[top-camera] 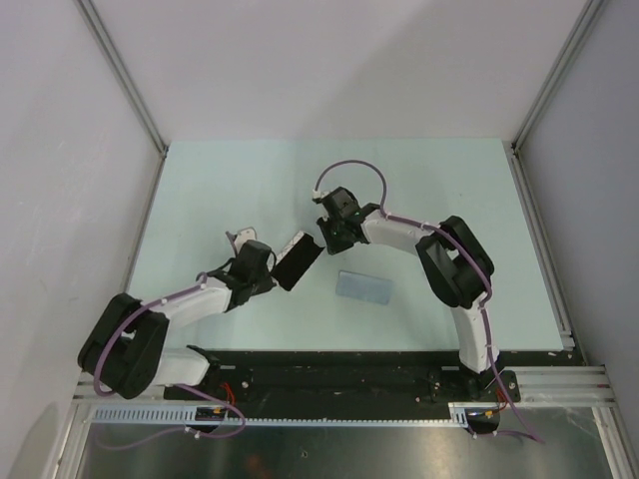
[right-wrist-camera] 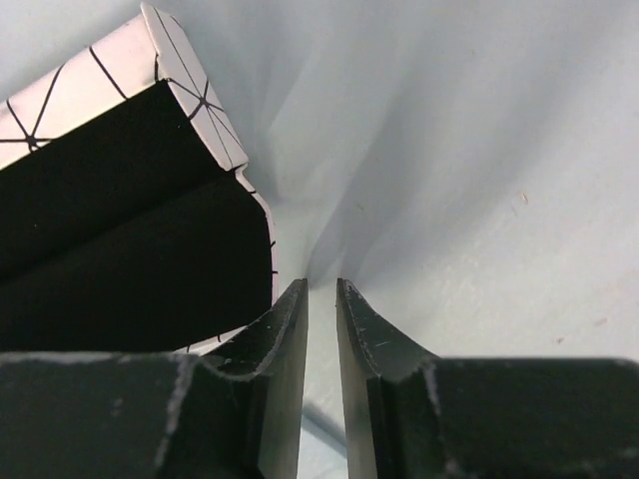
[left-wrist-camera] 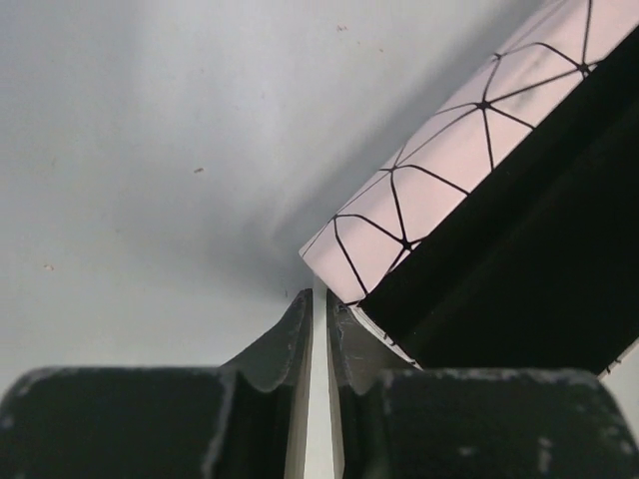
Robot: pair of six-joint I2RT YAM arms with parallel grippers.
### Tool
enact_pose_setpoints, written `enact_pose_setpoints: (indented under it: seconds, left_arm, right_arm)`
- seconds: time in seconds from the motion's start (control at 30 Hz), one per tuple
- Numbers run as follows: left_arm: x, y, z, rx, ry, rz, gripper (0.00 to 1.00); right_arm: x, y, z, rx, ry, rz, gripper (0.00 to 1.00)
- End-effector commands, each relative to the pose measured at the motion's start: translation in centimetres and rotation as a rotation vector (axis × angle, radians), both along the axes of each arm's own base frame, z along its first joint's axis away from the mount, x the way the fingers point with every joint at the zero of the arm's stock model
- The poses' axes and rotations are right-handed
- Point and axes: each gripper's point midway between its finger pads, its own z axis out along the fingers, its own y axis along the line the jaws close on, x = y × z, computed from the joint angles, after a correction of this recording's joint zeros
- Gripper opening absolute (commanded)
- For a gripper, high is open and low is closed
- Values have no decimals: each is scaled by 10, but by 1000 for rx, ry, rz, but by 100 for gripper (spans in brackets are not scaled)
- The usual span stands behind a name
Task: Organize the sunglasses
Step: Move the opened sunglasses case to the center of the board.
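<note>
An open sunglasses case (top-camera: 298,261), pink with black lines outside and black inside, lies between the two arms on the pale table (top-camera: 250,180). My left gripper (top-camera: 273,267) (left-wrist-camera: 319,299) sits at its near-left end, shut beside a thin cream edge of the case (left-wrist-camera: 469,150). My right gripper (top-camera: 327,242) (right-wrist-camera: 321,289) is at the far-right end of the case (right-wrist-camera: 120,230), its tips on the table. Its jaws are nearly together, with only bare table in the slit. Its left finger (right-wrist-camera: 285,329) sits beside the case's rim. No sunglasses are in view.
A flat grey-blue pouch or cloth (top-camera: 363,287) lies on the table just right of the case, near the front. Grey walls and metal rails (top-camera: 539,200) bound the table on three sides.
</note>
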Motion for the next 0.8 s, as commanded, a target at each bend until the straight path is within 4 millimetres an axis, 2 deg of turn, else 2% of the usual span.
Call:
enact_pose_setpoints:
  seconds: [0.0, 0.07, 0.17, 0.23, 0.27, 0.3, 0.33, 0.43, 0.6, 0.63, 0.77]
  left_arm:
    - [30, -2, 21, -7, -80, 15, 15]
    - [34, -2, 19, -6, -77, 14, 16]
    - [46, -7, 24, -15, -97, -3, 17]
    - [57, -11, 25, -14, -105, -16, 19]
    - [58, -13, 24, -14, -101, -23, 20]
    - [68, -19, 29, -41, -134, -34, 23]
    - [72, -20, 31, -42, -144, -49, 25]
    - [85, -23, 32, -51, -154, -62, 31]
    - [106, -39, 36, -95, -169, -112, 42]
    - [106, -44, 31, -109, -154, -131, 42]
    - [113, -53, 31, -137, -159, -150, 43]
  right_arm:
    - [1, -8, 21, 2, -30, -62, 23]
    - [15, -20, 25, 8, -35, -148, 23]
    - [19, -27, 30, 12, -38, -202, 23]
    - [15, -29, 34, 15, -38, -207, 23]
    - [9, -26, 37, 21, -41, -192, 27]
    - [7, -24, 48, 37, -65, -177, 28]
    - [0, -25, 46, 26, -67, -167, 29]
    - [-11, -24, 57, 12, -91, -158, 29]
    - [-8, -50, 70, -22, -119, -271, 29]
    - [-7, -56, 77, -12, -125, -294, 29]
    - [-19, -75, 75, -56, -106, -296, 30]
